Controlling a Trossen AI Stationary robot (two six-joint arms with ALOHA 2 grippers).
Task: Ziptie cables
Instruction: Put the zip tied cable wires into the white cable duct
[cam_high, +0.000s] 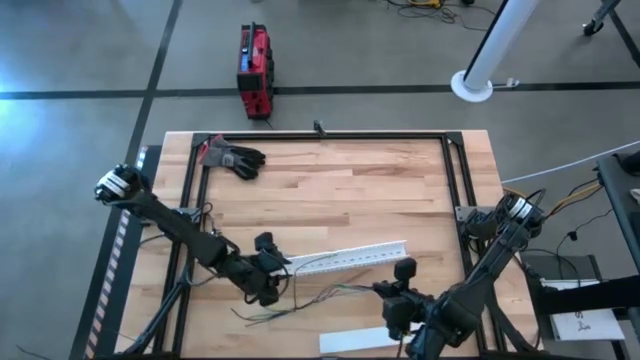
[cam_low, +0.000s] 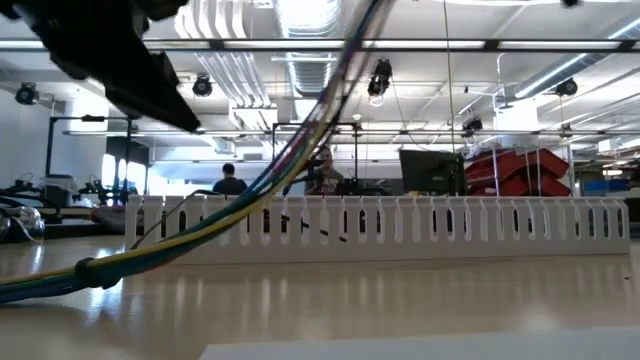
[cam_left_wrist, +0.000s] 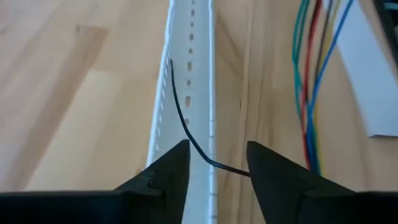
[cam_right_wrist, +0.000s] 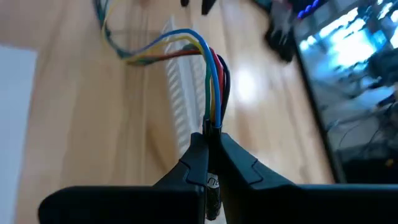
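While both arms reach over the near half of the wooden table (cam_high: 330, 190), the high view puts the left gripper (cam_high: 268, 262) at one end of the white slotted strip (cam_high: 350, 258), cables (cam_high: 320, 297) trailing just beside it toward the right gripper (cam_high: 400, 290); a dark glove (cam_high: 235, 158) lies far off. Low view: cables (cam_low: 250, 195) rise slanting before the strip (cam_low: 400, 228). Left wrist view: fingers (cam_left_wrist: 168, 177) spread apart over the strip (cam_left_wrist: 189, 74), a thin black wire (cam_left_wrist: 186, 127) between. Right wrist view: right gripper (cam_right_wrist: 210, 158) pinches the cable ends (cam_right_wrist: 211, 81).

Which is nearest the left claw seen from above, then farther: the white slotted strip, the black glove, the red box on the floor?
From the left gripper:
1. White slotted strip, right beside it on the table.
2. Black glove, at the table's far edge.
3. Red box, on the floor beyond the table.
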